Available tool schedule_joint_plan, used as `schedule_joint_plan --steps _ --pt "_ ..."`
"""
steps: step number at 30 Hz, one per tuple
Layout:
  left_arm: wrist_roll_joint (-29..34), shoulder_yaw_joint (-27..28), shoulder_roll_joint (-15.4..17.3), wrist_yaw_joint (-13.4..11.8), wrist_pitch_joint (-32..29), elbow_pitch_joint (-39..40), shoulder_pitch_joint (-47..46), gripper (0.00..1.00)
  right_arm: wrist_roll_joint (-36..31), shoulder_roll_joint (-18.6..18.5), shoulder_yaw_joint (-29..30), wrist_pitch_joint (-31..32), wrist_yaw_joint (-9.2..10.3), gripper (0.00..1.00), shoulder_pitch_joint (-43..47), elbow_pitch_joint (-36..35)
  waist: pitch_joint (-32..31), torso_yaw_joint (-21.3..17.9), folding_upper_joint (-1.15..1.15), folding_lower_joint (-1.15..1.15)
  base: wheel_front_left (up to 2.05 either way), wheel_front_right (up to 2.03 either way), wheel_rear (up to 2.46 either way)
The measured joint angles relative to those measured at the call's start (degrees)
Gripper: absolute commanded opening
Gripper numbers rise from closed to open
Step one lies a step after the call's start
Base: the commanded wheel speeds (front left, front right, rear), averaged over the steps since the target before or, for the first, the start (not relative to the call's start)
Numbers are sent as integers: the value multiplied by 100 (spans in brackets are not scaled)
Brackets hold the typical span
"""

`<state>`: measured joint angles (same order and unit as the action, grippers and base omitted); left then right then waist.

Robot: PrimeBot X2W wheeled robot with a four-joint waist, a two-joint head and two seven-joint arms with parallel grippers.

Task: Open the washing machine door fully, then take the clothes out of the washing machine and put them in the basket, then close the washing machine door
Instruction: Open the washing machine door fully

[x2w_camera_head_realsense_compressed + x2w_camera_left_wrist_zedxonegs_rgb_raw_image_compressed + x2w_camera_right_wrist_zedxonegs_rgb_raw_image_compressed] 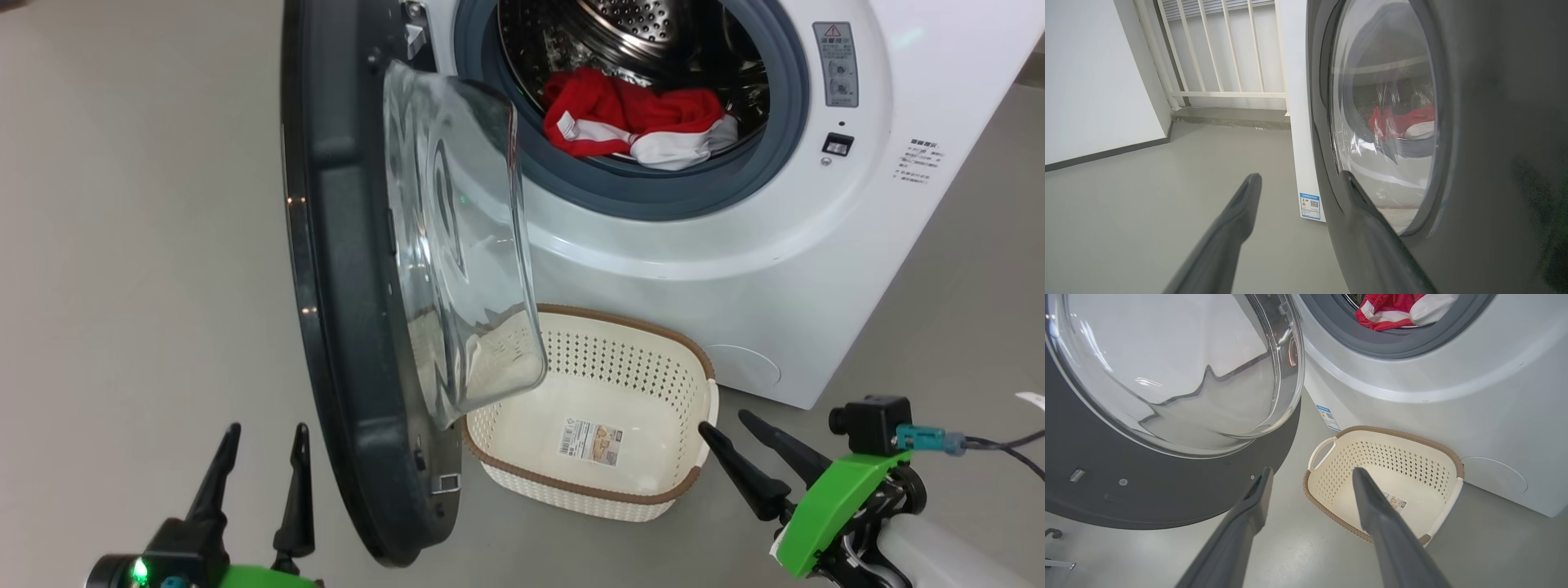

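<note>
Dark, long fingers of the left end effector (268, 429) stand wide apart with nothing between them, and the green-shelled right end effector (722, 419) is spread just as wide and holds nothing either.

Ahead of both, on the grey floor (122, 245), stands the big white box-shaped washing machine (735, 269), its grey rubber gasket (653, 192) and perforated steel drum (637, 24) exposed. The large round washing machine door with its wide black rim (343, 286) is swung out and hangs edge-on just to the right of the left end effector. In the left wrist view that end effector's right finger crosses the door's outer face; whether it touches cannot be told. The door's bulging clear glass bowl (457, 245) faces toward the right end effector.

The small cream-white perforated plastic basket with a brown woven-look rim (620, 318) sits on the floor against the machine's front, just ahead of the right end effector, whose fingertips lie beside its white side handle. It holds no clothes.

The bright red clothes with white panels (629, 114) lie in the drum's mouth, well ahead of and above the right end effector.

A paper label (589, 442) lies on the basket's bottom.
</note>
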<state>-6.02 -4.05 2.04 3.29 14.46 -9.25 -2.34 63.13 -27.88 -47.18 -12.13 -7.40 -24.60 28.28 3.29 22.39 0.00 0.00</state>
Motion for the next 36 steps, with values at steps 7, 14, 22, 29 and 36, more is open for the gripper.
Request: schedule_joint_plan --steps 7,14,22,29,36 --pt "-1 30 0 0 0 -13 120 100 -711 231 456 -210 0 100 1 147 -36 -46 0 0 0 0 0" --pt "-1 38 0 0 0 -8 121 100 -2129 586 1800 -215 0 100 524 -304 -67 -49 0 0 0 0 0" --pt "22 31 1 2 0 -9 122 100 -3159 1057 2819 -216 0 100 1290 -697 -94 0 0 0 0 0 0" --pt "37 -12 0 -9 0 -21 204 100 -3482 1216 3070 -216 0 100 1533 -666 -68 -12 0 0 0 0 0" --pt "31 -45 1 -57 0 -40 233 100 -3535 1291 3155 -216 0 100 1623 -673 -92 -18 0 0 0 0 0"
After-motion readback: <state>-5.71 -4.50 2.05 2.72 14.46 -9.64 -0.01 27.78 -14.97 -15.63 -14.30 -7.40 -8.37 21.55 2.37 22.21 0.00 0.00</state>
